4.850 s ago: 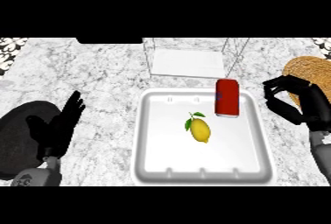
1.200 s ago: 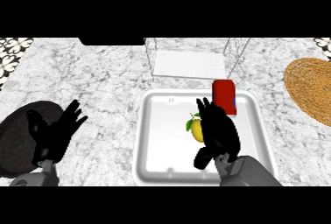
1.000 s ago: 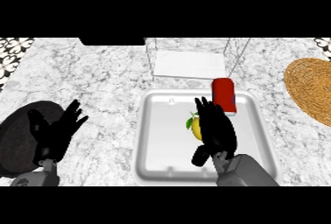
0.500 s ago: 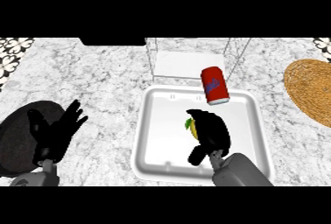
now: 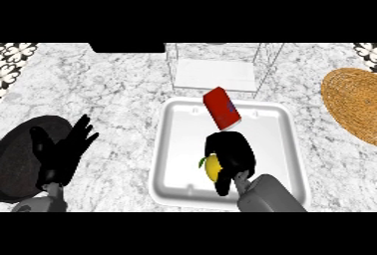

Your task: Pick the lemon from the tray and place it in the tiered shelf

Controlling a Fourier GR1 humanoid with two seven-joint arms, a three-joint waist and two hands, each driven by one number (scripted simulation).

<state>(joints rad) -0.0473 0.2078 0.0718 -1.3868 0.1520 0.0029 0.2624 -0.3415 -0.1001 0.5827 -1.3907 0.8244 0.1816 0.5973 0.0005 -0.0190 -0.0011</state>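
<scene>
Right hand (image 5: 230, 152) curls round the lemon (image 5: 212, 167) at the tray's (image 5: 276, 129) near middle. A red can (image 5: 222, 108) leans at the tray's far side, before the tiered shelf (image 5: 217, 74); carrying straight across may knock it

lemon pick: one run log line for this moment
phase: grasp | right hand: curled round lemon, in tray | left hand: open at left | red can: tilted at tray's far rim | tiered shelf: no lemon yet
</scene>
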